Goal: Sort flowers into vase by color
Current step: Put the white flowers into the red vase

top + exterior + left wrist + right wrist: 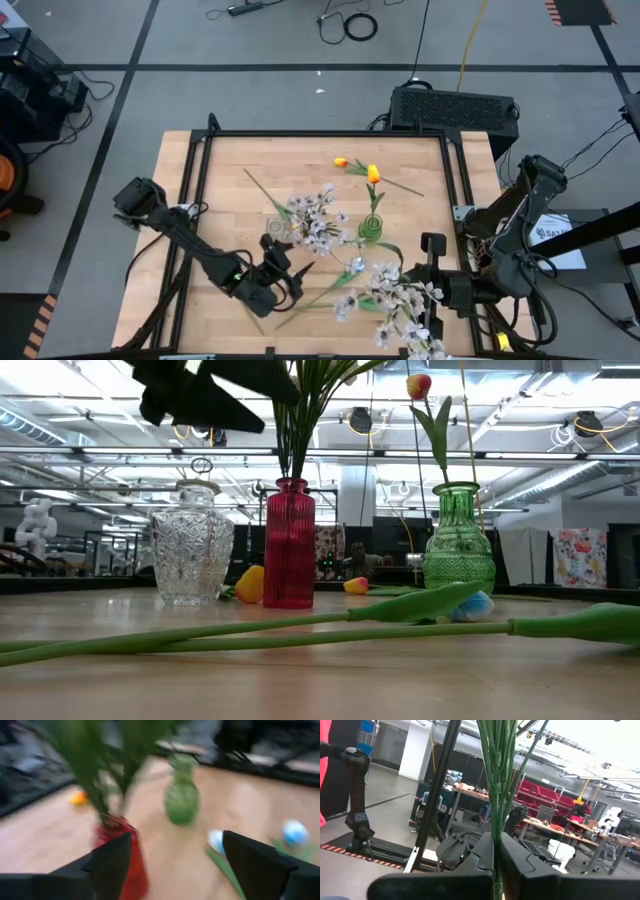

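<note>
Grey floor (250, 60) crossed by dark tape lines; cables (345, 22) at far side; red bins (545, 800) behind workbenches; bright ceiling lights (100, 415).

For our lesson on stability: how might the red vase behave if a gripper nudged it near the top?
The red vase is tall and narrow, with stems rising well above it, so it probably tips rather than slides. It looks like ribbed glass, likely fragile.

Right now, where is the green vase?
In the low view the green vase stands right of the red vase, holding an orange-yellow tulip; from above it sits mid-table.
</note>
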